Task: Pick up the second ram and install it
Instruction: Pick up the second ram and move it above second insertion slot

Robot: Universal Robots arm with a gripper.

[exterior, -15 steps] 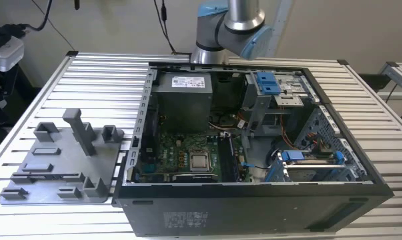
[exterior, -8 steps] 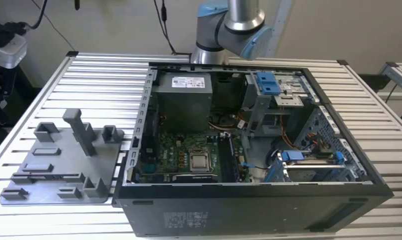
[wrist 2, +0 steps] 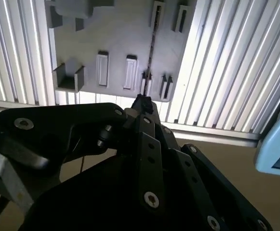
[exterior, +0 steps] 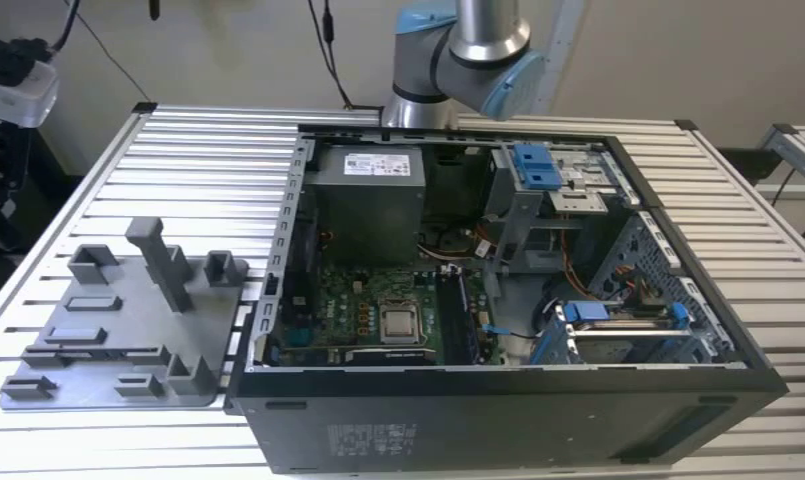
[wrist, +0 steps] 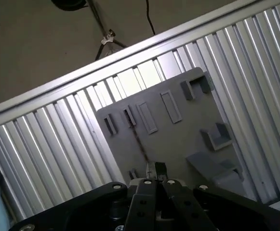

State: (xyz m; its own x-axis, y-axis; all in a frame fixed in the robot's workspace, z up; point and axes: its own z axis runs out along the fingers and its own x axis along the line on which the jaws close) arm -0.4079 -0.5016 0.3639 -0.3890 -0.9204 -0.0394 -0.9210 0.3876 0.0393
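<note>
Here the gripper (wrist 2: 142,101), closed and empty, hangs above the second ram (wrist 2: 151,53) (edge-up in the grey tray (wrist 2: 115,38)).

Tray (exterior: 122,322) — exterior view's left (on table (exterior: 202,170)) — beside case (exterior: 509,425).

The robot's arm (exterior: 486,25): a brushed silver tube above rounded grey joint housings with pale blue caps. Its gripper (wrist 2: 142,100): matte black linked bars studded with silver screw heads.
</note>
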